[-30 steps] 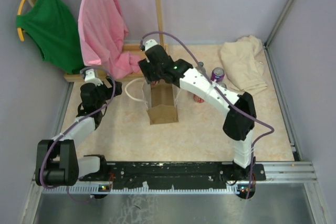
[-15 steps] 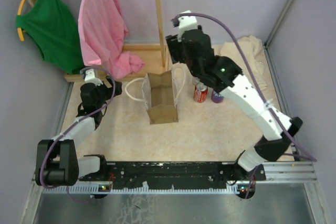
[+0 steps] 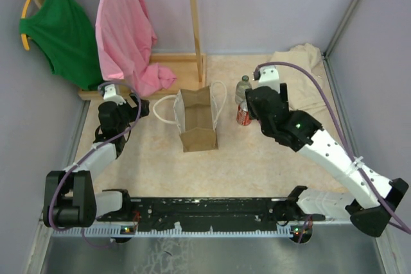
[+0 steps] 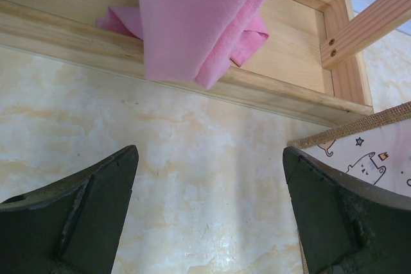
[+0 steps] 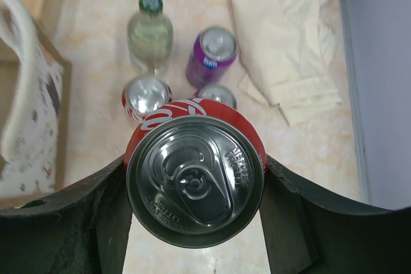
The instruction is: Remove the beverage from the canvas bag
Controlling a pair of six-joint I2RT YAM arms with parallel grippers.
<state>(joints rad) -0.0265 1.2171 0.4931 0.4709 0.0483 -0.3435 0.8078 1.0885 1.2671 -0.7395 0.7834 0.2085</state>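
Right gripper (image 5: 196,205) has come up out of the canvas bag (image 3: 196,120) and swung off to its right side, now over the drinks cluster, bag left standing open and upright. Fingers (image 5: 96,216) are part-closed, pinching a red can (image 5: 196,174) across its body, one pad each side, can upright with lid toward the wrist cam. So the beverage is out of the bag, held in the air, not set down yet. Handling guess: aluminium can, tab looks unpopped so likely full, i.e. some weight and a stiff wall, but the painted side is slick and dents if over-squeezed; a mid-body grip across the diameter like this one is the right place, not the rim. Below it on the table (image 5: 96,4): green-capped bottle (image 5: 149,33), purple can (image 5: 212,56), second red can (image 5: 146,96), and another lid mostly hidden behind the held can. Tight spot for a drop, could knock neighbours. Beige cloth (image 5: 289,43) lies just right of the cluster. Left gripper (image 4: 209,216) is idle, jaws spread wide on nothing, over bare table near the wooden rack base (image 4: 192,78) and pink cloth (image 4: 199,17).
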